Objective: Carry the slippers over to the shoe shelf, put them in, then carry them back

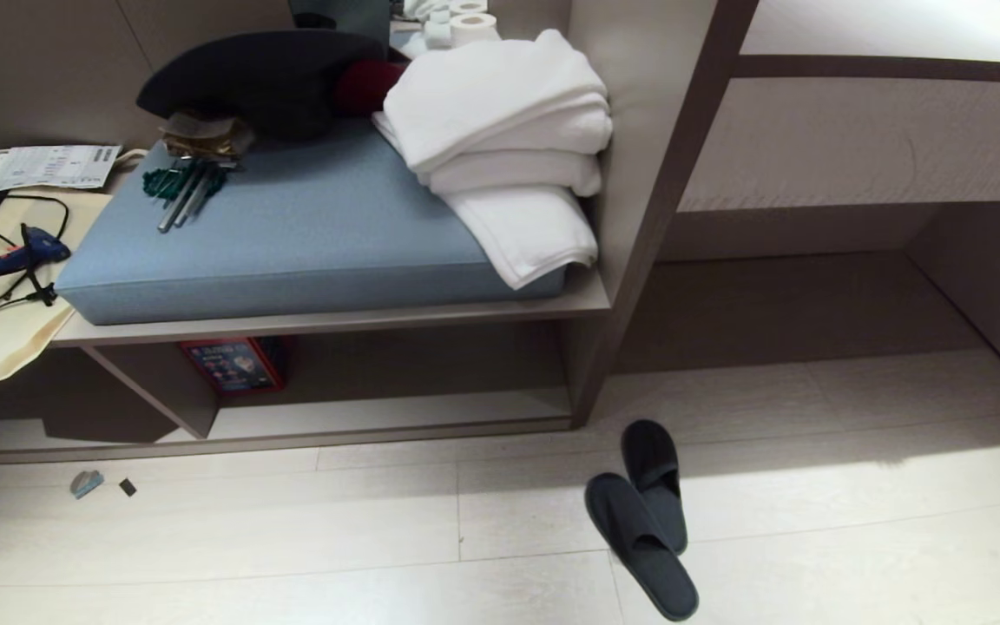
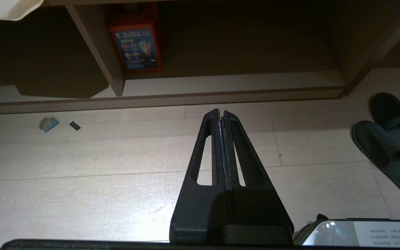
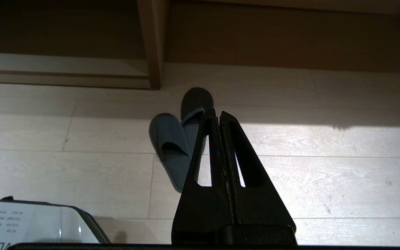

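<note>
While both arms hang parked above floor, left gripper (image 2: 221,113) and right gripper (image 3: 218,114) fully closed, empty; 2 slippers (image 1: 649,512) overlap on floor near shoe shelf (image 1: 396,415).

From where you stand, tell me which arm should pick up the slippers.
Probably the right. The slippers lie on the floor right of centre in the head view, just beyond the shut right claw. From the left claw, also shut, they sit far aside.

Black left gripper (image 2: 221,113), black right gripper (image 3: 217,113), slotted tapered fingers (image 2: 205,152)
</note>
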Controlling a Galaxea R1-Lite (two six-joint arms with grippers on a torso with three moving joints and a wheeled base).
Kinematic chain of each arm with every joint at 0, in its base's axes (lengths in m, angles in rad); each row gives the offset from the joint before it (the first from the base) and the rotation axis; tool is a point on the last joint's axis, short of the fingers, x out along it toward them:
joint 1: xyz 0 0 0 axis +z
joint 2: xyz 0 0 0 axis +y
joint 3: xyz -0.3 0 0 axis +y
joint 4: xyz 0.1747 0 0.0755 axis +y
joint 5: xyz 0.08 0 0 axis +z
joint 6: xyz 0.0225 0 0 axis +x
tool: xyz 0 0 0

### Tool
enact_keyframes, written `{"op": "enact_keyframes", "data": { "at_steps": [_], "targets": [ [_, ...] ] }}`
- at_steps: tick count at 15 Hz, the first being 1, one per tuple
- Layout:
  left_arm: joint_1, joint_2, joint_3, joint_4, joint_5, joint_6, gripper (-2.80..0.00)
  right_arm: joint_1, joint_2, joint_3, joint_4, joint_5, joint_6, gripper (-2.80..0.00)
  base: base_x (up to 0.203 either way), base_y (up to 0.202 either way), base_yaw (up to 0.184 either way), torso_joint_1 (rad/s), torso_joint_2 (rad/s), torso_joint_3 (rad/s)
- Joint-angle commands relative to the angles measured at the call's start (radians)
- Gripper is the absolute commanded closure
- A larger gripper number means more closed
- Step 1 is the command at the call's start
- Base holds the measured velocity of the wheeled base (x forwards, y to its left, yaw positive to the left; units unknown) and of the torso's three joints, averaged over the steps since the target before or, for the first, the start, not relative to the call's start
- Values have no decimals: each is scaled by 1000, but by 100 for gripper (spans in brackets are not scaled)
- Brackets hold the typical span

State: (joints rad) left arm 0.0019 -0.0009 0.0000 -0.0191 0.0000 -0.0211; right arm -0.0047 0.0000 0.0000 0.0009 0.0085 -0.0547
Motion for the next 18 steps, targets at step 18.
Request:
{"op": "enact_keyframes", "data": {
  "at_steps": [18],
  "targets": [
    [0,-1,8,1,0,0,0,0,2,0,1,2,3,0,0,0,0,3,1,202]
  ]
}}
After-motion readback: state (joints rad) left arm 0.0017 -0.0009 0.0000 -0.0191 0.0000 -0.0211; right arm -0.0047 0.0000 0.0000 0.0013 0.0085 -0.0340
